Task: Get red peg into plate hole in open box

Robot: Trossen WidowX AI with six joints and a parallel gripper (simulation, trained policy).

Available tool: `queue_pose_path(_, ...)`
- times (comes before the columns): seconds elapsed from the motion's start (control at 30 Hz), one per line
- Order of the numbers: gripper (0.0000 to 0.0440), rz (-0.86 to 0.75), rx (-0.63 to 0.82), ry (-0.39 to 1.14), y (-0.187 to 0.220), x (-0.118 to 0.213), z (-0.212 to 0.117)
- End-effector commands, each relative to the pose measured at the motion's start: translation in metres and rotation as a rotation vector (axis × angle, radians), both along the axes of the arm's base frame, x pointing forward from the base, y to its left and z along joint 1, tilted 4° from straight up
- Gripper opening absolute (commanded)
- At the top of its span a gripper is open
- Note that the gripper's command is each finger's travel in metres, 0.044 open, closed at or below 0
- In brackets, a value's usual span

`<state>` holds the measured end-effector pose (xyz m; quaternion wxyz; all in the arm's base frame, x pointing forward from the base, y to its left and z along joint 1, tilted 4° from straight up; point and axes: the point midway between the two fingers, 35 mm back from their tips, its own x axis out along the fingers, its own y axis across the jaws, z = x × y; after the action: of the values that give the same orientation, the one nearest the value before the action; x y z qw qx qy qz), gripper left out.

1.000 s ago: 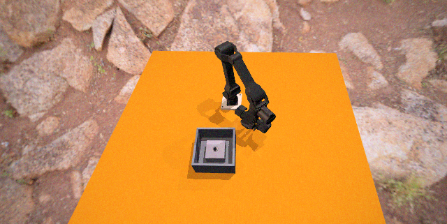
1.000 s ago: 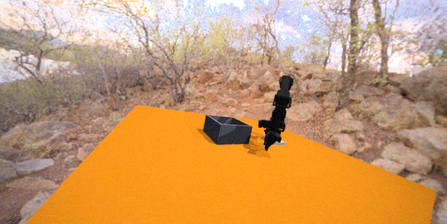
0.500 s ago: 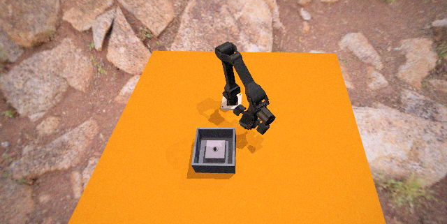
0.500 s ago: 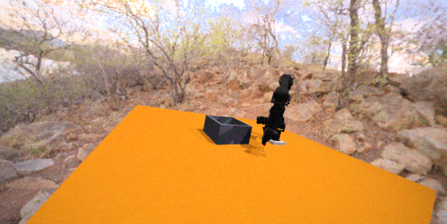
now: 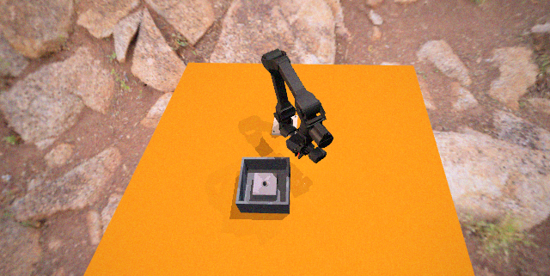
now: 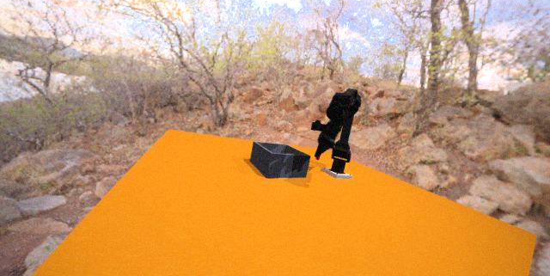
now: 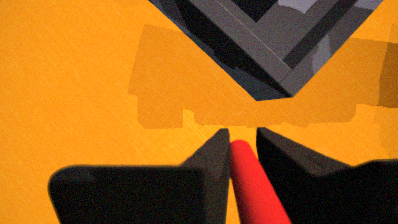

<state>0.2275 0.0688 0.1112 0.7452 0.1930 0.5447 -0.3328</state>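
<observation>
The red peg [image 6: 317, 156] [image 7: 255, 185] is held between the dark fingers of my gripper [image 7: 242, 136], above the table. In the wrist view it leans, its rounded end near the fingertips. My gripper is shut on the peg, beside the back right corner of the open dark grey box [image 5: 263, 208] [image 6: 279, 166] [image 7: 272, 72] in the top view, and outside its walls. The pale plate [image 5: 258, 190] with a dark empty hole sits at the bottom of the box. In the exterior view the walls hide the plate.
The orange table [image 5: 365, 207] [image 6: 215, 224] [image 7: 60, 90] carries the box and the arm's pale base plate [image 5: 275, 130] [image 6: 344, 175]. The box walls stand up around the plate. Shadows of the arm fall beside the box. Rocky ground surrounds the table.
</observation>
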Motion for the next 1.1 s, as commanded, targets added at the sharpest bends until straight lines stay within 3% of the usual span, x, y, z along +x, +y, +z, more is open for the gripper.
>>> queue_pose_path(0.0,0.0,-0.028,-0.013,-0.021,-0.009,0.006,0.009)
queue_pose_path(0.47,0.0,-0.162,-0.041,-0.092,-0.062,0.043,0.025)
queue_pose_path(1.07,0.0,-0.152,-0.031,-0.063,-0.125,0.083,0.002)
